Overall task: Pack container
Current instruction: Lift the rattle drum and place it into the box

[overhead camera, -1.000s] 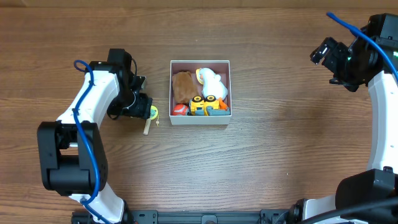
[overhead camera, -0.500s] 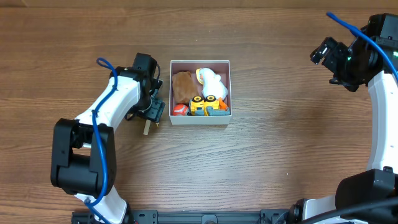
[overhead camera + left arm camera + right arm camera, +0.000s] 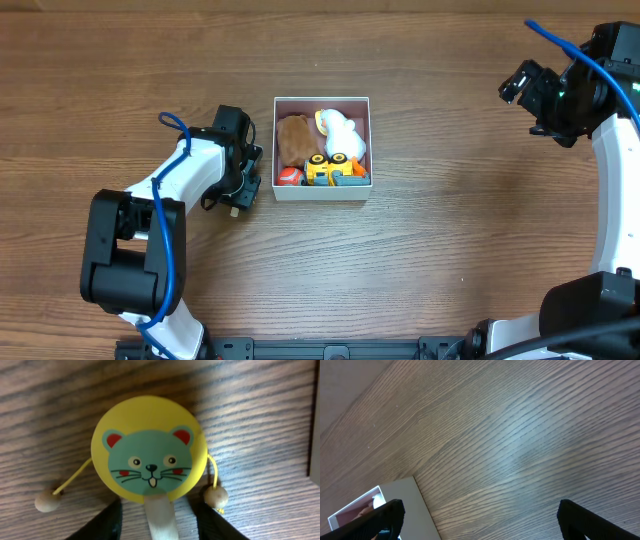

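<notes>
Overhead: container (image 3: 322,196) mid-table (image 3: 450,260), white walls, pink floor. Inside it: brown plush (image 3: 295,140) far left, white duck plush (image 3: 343,132) far right, red ball (image 3: 289,177) in the near-left corner, yellow toy truck (image 3: 325,170) along the near wall. Left claw (image 3: 243,188) low at the table, just left of the container's near-left corner; opening not readable from up here. Right claw (image 3: 522,85) at far right, well apart from the container.

Left wrist: yellow rattle drum (image 3: 150,455) flat on the wood, teal cat face up. Wooden beads (image 3: 47,501) on yellow strings, one on either side. Pale wooden handle (image 3: 159,520) between the two dark fingers (image 3: 107,525), a sliver of table visible on each side of it. Claw parted, straddling the handle, no grip.

Right wrist: fingers (image 3: 382,516) wide apart at the lower corners, holding nothing, wood grain between. Corner of the container at lower left, white rim, pink inside
</notes>
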